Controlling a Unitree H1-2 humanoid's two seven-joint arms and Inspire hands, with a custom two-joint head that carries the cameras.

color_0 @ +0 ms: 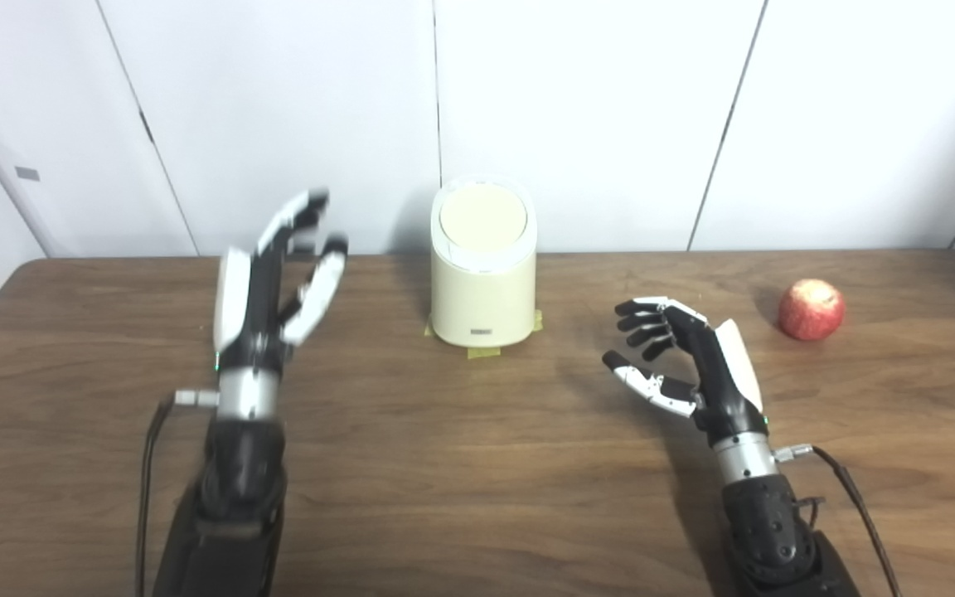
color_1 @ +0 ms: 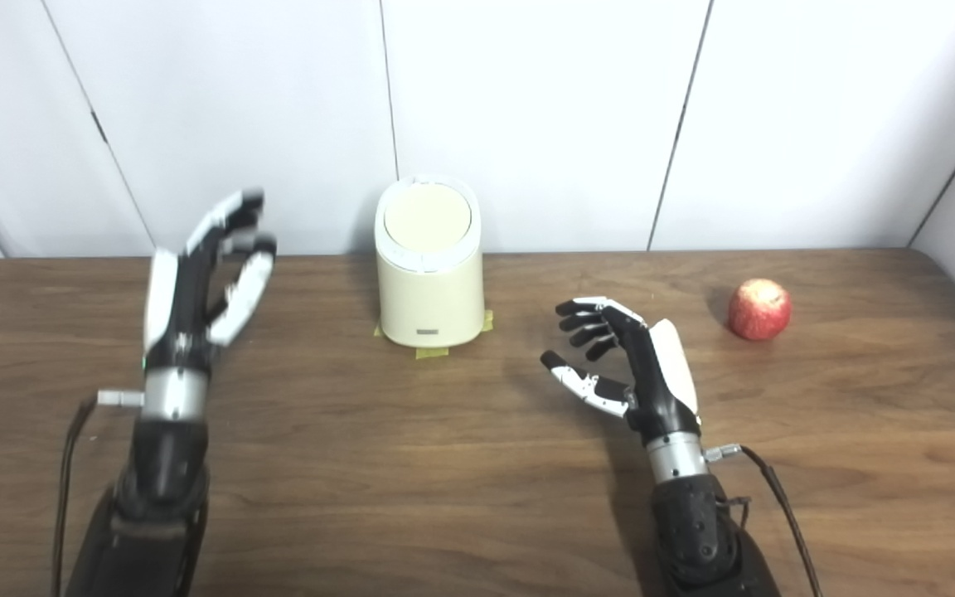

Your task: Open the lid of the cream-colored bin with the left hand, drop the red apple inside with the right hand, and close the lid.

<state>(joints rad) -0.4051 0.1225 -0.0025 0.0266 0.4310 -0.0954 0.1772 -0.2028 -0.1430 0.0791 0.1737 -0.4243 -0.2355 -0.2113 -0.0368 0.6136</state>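
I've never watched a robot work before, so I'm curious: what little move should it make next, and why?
Probably bring the left hand rightward to the lid of the cream bin. The lid looks closed, both hands are open and empty, and the red apple lies untouched on the table beyond the right hand.

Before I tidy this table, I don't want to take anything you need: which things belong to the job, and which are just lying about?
Needed:
cream-colored bin, lid shut
red apple, on the table right of the bin
left hand, open
right hand, open

Lying about:
yellow tape under the bin's base; otherwise only the table itself
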